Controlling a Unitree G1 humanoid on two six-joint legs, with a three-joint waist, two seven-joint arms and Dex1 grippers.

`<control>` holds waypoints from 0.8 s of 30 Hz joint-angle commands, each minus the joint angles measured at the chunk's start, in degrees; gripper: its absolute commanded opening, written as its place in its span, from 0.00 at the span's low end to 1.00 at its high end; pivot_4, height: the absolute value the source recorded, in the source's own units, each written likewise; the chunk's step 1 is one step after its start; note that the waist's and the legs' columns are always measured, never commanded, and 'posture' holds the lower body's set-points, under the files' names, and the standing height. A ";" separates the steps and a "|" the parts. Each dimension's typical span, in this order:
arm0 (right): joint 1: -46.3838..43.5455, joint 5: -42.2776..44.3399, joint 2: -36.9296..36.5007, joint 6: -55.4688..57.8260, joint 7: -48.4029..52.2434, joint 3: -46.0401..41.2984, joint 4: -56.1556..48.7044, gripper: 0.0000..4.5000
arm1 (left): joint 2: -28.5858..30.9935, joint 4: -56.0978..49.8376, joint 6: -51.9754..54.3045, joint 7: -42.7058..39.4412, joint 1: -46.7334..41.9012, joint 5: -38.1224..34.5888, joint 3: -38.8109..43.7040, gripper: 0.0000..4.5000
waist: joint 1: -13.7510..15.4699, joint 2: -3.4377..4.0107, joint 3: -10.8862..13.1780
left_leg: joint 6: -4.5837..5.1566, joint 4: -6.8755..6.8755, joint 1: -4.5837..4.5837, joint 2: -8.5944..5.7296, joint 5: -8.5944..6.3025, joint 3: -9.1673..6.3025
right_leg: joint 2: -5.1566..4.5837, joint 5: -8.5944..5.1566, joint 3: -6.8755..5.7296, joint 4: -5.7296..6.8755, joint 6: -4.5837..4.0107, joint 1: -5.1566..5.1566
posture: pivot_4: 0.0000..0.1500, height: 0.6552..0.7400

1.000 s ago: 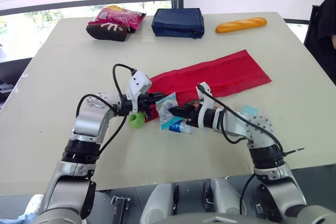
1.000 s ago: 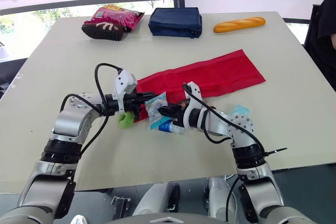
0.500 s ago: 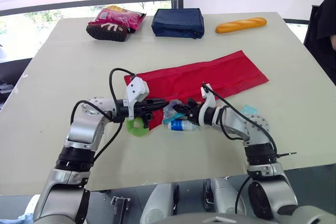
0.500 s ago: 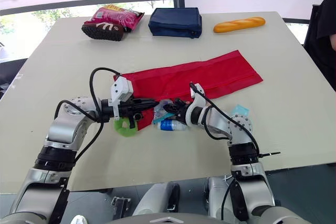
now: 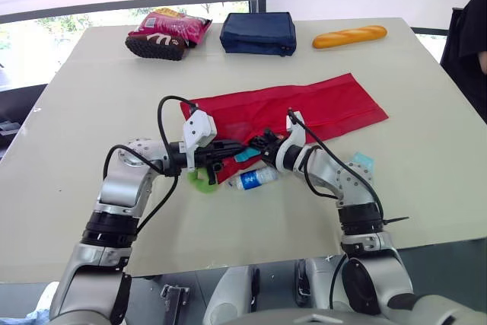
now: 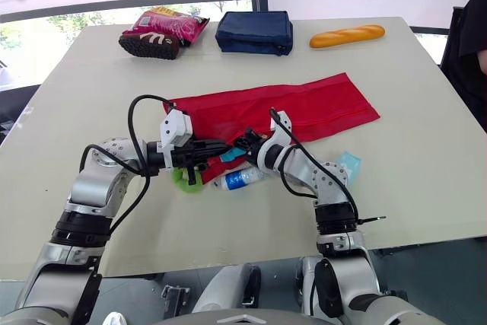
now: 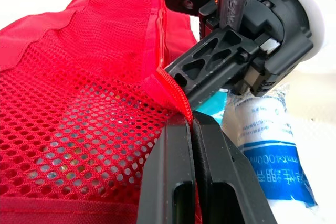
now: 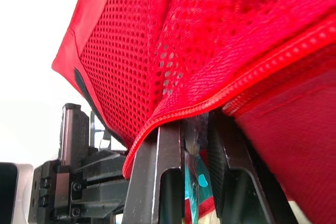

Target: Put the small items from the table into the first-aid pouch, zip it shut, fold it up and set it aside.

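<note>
Left gripper (image 7: 190,121) clamped on the zipper edge of the red pouch (image 5: 304,108), holding its mouth raised. Right gripper (image 8: 195,129), directly opposite, pinches a teal packet (image 8: 197,177) under that edge, apparently to feed it inside. Bottle (image 5: 253,180) lies just beside both.

First-aid pouch (image 5: 304,108): solid red fabric, with a red open-mesh panel (image 7: 79,114) and a red zip edge (image 7: 176,95); counter (image 5: 426,89): plain pale beige; left end effector (image 5: 242,147) and right end effector (image 5: 262,144): black fingers, white wrist housings, black cables; first sachet (image 5: 245,155): teal; bottle (image 5: 253,179): white with a blue printed label; ring (image 5: 199,182): bright green; second sachet (image 5: 360,161): pale blue; bag (image 5: 258,33): navy blue; bread roll (image 5: 349,36): golden orange; snack packet (image 5: 179,24): pink with yellow print; shoe (image 5: 154,45): dark maroon with white markings.
</note>
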 commanded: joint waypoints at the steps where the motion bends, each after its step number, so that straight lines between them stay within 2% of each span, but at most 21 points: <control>1: -3.30 -2.65 6.17 -6.28 2.12 -1.34 -2.09 0.01 | -0.75 -1.19 -0.27 -2.34 -0.77 -2.20 -0.45 0.02 | -0.02 0.00 0.00 | -0.01 0.00 0.00 0.00 0.00 0.00 | 0.00 0.00 0.00 0.00 0.00 0.00 | 1.00 1.00; 8: -4.38 -6.53 9.22 -14.21 5.17 0.14 -0.93 0.01 | -2.41 -0.93 3.28 -1.92 -2.72 -4.50 0.49 0.02 | -0.08 0.00 0.00 | -0.17 0.00 0.00 0.01 0.10 0.00 | 0.01 0.00 0.02 0.00 0.00 0.00 | 1.00 1.00; 14: -5.44 -6.20 9.62 -17.79 6.97 0.18 -0.21 0.01 | -3.55 0.44 4.31 -0.97 -3.96 -4.04 0.31 0.02 | -0.07 0.00 0.00 | -0.18 0.00 0.01 0.01 0.11 0.00 | 0.00 0.00 0.03 0.00 0.00 0.00 | 1.00 1.00; 16: -5.16 -4.48 9.00 -16.47 8.23 0.45 -0.87 0.25 | -3.89 2.40 3.68 -0.15 -4.97 -3.02 0.48 0.00 | -0.05 0.00 0.00 | -0.19 0.00 0.01 0.01 0.11 0.00 | 0.00 0.00 0.03 0.00 0.00 0.00 | 1.00 1.00; 17: -5.07 -4.01 8.81 -16.15 8.55 0.57 -1.03 0.28 | -3.98 2.92 3.49 0.00 -5.24 -2.78 0.54 0.00 | -0.05 0.00 0.00 | -0.19 0.00 0.01 0.01 0.11 0.00 | 0.00 0.00 0.02 0.00 0.00 0.00 | 1.00 1.00; 18: -4.74 -3.74 8.22 -15.16 8.53 0.97 -1.47 0.42 | -4.00 3.63 3.36 -0.02 -5.71 -2.70 0.67 0.00 | -0.06 0.00 0.00 | -0.19 0.00 0.00 0.01 0.11 0.00 | -0.03 0.00 0.03 0.00 0.00 -0.01 | 1.00 1.00; 22: -3.36 -3.55 6.48 -11.75 7.41 2.19 -2.87 0.76 | -3.75 5.71 2.93 -0.12 -7.23 -2.69 1.27 0.00 | -0.05 0.00 0.00 | -0.20 0.00 0.00 0.01 0.12 0.00 | -0.08 0.00 0.03 0.00 -0.01 -0.01 | 1.00 1.00; 24: -2.67 -3.46 5.88 -10.56 7.21 2.18 -3.32 0.76 | -3.64 6.84 2.52 -0.24 -7.90 -2.49 1.47 0.00 | -0.09 0.00 0.00 | -0.21 0.00 0.01 0.01 0.12 0.01 | -0.11 0.00 0.05 0.00 -0.01 -0.01 | 1.00 1.00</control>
